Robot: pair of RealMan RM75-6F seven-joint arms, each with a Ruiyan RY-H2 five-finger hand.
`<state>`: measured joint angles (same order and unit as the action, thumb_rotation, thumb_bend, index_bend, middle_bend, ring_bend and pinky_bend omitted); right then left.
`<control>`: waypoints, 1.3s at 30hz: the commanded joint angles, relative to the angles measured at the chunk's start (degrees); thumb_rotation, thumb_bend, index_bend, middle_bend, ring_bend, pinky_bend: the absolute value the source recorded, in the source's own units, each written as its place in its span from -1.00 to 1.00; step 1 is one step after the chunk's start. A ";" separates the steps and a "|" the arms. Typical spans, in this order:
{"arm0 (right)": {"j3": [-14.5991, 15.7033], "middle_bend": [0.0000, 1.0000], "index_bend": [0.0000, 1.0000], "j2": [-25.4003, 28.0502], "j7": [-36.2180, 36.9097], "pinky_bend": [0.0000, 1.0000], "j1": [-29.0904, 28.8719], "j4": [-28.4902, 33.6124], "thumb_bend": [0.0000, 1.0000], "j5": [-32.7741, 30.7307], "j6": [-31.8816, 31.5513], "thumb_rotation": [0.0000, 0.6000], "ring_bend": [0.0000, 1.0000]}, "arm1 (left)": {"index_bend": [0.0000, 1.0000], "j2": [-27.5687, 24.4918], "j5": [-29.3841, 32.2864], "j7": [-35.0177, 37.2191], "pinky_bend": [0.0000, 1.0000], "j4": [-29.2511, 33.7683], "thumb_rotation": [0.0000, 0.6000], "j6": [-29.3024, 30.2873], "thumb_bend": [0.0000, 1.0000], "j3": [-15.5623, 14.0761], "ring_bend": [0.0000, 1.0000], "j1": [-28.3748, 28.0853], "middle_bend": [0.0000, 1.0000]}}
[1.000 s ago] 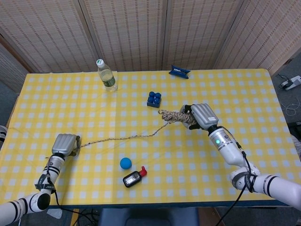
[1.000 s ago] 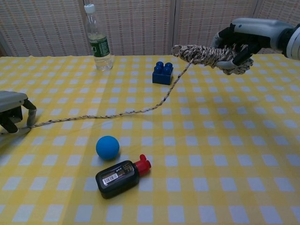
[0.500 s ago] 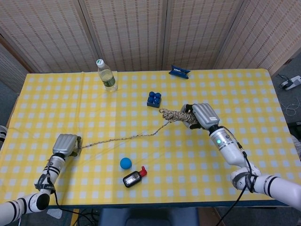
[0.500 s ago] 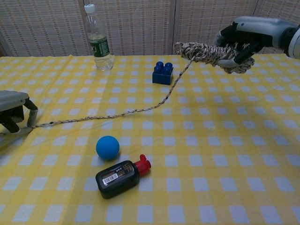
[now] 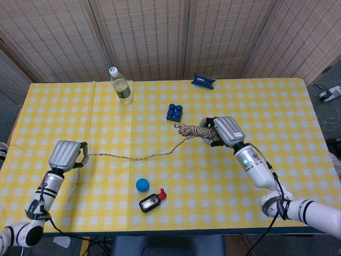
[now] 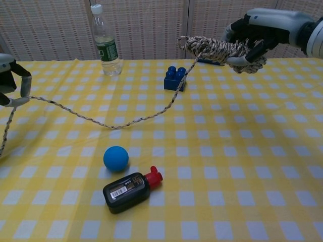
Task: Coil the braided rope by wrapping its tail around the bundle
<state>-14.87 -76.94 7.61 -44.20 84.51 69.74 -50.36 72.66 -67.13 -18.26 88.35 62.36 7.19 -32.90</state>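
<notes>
**Clerk:** Item one, the braided rope. Where is it, and why held like that?

**Me:** Bundle [image 6: 222, 49]: gripped in my right hand [image 5: 226, 130], fingers wrapped round its thick end, raised off the worktop [image 5: 266, 106] near the blue brick [image 5: 174, 112]. I hold it up so a turn of rope has room to pass beneath. Tail [image 5: 133, 157]: runs from the bundle's free end, sags until it touches or nearly touches the cloth at mid-span, then rises to my left hand [image 5: 65, 156], which pinches it close to its end; a short remnant hangs below the pinch. The two hands are well apart, which I judge leaves some slack in the line for further wrapping.

**Clerk:** Wraps completed?

**Me:** Several turns round the bundle that I can see. The tail hangs in a slack sag, and I judge the wrapping step already under way.

**Clerk:** Remaining stock on the worktop?

**Me:** Blue ball [image 6: 116, 158] and small black bottle with red cap [image 6: 131, 187], both near the front edge, just below the sagging tail; a sweeping loop could catch them. Water bottle [image 5: 121, 85], upright, far side. Dark blue object [image 5: 203, 81] at the back edge; type unclear.
</notes>
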 commanded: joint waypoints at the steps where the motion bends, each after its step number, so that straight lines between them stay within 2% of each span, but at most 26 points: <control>1: -0.57 0.22 0.34 -0.61 -0.75 -0.01 -0.76 0.74 0.01 0.19 -0.22 1.00 -0.08 | 0.47 -3.71 -5.45 2.89 0.95 4.10 0.88 4.25 -0.25 1.00 0.84 1.01 0.93; 11: -3.25 0.22 0.35 -6.59 -6.59 -0.01 -6.35 1.15 0.02 -1.51 0.43 1.00 -0.08 | 0.45 -10.88 -15.75 7.31 0.95 14.07 0.80 8.86 -0.25 4.19 0.81 -0.36 0.91; 18: -4.78 0.22 0.37 -11.85 -9.17 0.01 -9.65 -0.91 0.01 -1.54 -1.21 1.00 -0.08 | 0.45 -13.49 -19.05 9.28 0.95 19.76 0.99 8.28 -0.25 7.22 0.81 -3.28 0.90; 28: -5.80 0.22 0.38 -19.17 -6.24 0.03 -12.37 -6.76 -0.04 2.75 -5.55 1.00 -0.08 | 0.44 -13.75 -15.72 9.83 0.95 24.48 0.90 4.40 -0.25 11.78 0.80 -8.40 0.90; 39: -4.69 0.22 0.40 -22.59 0.19 0.03 -13.78 -10.59 -0.17 8.27 -7.92 1.00 -0.08 | 0.44 -11.04 -7.87 11.66 0.95 22.48 0.93 0.26 -0.25 15.27 0.79 -13.48 0.89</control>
<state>-19.86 -99.05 6.93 -57.80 74.54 77.32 -57.88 61.22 -75.84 -6.84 111.17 63.21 22.08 -45.79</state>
